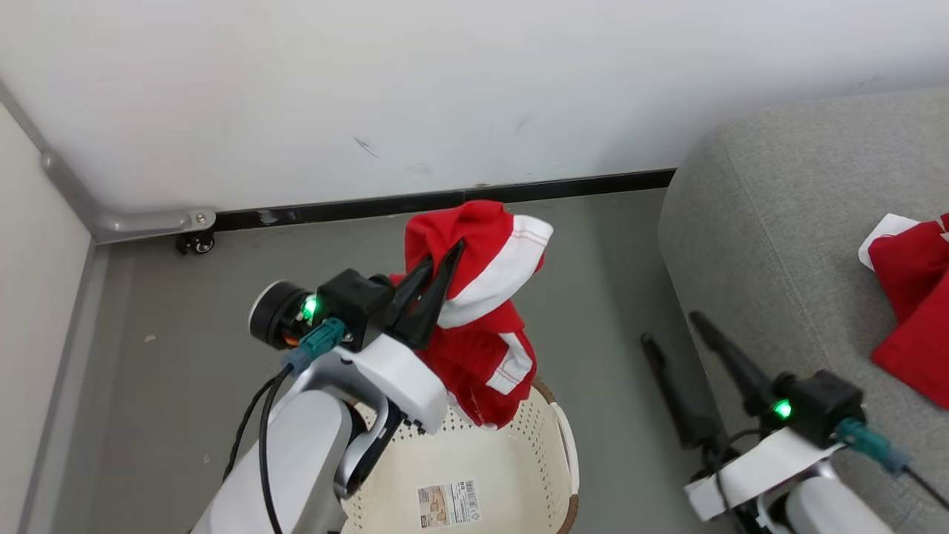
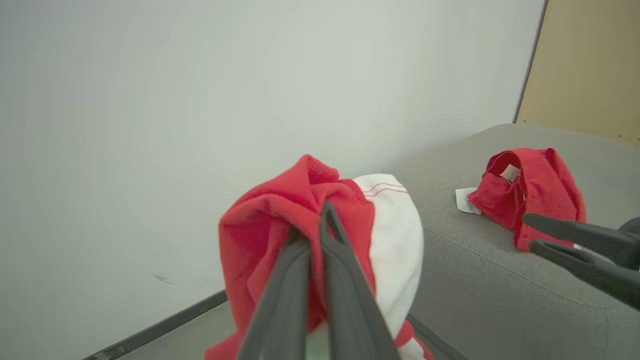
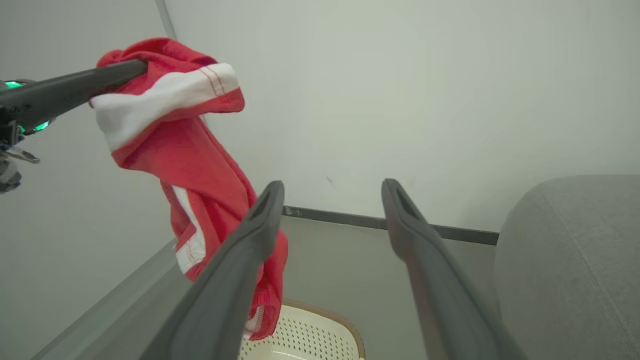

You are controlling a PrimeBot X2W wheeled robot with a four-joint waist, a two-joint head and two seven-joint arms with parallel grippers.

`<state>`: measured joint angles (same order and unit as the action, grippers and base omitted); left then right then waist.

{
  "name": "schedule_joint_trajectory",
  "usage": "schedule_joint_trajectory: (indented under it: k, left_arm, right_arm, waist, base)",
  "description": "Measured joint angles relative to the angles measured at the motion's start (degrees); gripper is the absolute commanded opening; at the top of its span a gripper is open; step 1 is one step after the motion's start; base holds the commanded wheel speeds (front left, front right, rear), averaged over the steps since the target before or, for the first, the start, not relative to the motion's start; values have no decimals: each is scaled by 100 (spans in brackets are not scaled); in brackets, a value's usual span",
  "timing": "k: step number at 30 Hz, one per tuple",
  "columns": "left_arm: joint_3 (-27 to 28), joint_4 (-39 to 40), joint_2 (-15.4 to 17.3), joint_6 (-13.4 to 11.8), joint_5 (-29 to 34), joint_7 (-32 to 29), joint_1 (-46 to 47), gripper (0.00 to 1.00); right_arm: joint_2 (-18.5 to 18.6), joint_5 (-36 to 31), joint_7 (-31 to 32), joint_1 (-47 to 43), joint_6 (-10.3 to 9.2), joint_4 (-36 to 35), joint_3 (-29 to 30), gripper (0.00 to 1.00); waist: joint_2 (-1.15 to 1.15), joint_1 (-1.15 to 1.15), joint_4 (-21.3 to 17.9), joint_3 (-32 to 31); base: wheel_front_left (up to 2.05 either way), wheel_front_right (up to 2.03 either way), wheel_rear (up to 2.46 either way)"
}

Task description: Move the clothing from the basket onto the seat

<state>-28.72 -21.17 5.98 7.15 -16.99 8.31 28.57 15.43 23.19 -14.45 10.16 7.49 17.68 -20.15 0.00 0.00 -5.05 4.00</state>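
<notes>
My left gripper [image 1: 448,256] is shut on a red garment with white stripes [image 1: 489,311], which hangs high above the cream basket [image 1: 552,475]; its lower end dangles just over the basket's far rim. The left wrist view has this garment [image 2: 380,235] bunched around the shut left gripper [image 2: 312,217]. A second red garment [image 1: 916,304] lies on the grey seat [image 1: 778,215] at the right, and in the left wrist view this second garment [image 2: 535,192] rests on the seat [image 2: 475,270]. My right gripper [image 1: 671,326] stands open beside the seat's front edge, holding nothing; in its own view the open right gripper [image 3: 332,187] faces the wall.
A white wall with a dark skirting strip [image 1: 445,200] runs close behind the basket. A metal frame with a small castor [image 1: 196,241] sits in the left corner. Grey floor [image 1: 608,311] lies between the basket and the seat. A barcode label [image 1: 448,504] shows on the basket's floor.
</notes>
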Motion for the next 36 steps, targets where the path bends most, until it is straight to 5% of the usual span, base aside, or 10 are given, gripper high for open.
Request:
schedule_joint_trajectory:
  k: [12, 36]
  left_arm:
    - [-279, 156, -66, 0, -21, -205, 488, 0]
    - [-973, 327, -138, 0, -213, -333, 643, 0]
  right_arm:
    - [-91, 130, 1, 152, 0, 342, -1203, 100]
    - [-389, 704, 1, 1266, 0, 1529, -1798, 100]
  waist:
    - [0, 0, 154, 25]
    - [0, 0, 399, 47]
  base:
    - [0, 0, 0]
    - [0, 0, 0]
